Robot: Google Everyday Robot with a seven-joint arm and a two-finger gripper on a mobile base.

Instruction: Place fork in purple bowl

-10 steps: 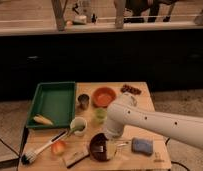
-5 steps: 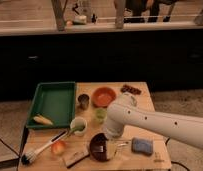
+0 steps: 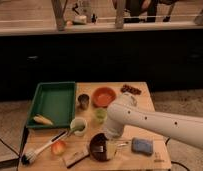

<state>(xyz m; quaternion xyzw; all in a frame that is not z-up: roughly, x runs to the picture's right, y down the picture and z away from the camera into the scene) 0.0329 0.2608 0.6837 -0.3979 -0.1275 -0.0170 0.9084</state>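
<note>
Arm [image 3: 160,125]: smooth white casing, thick & tubular, w/ rounded bulbous elbow joint at its upper-left end; row of small dark dots (screws or holes, can't tell which) runs along its side; short white segment drops from elbow toward gripper [image 3: 106,143]; gripper is darker than casing above it, small, mostly hidden under that segment; no cables or markings visible on casing.

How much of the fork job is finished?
Nearly done, it seems. The fork looks like it lies inside the purple bowl on the table. In hand: the gripper is low over the bowl's right rim, next to the fork. Left, probably: release it if held, then lift the arm away.
</note>
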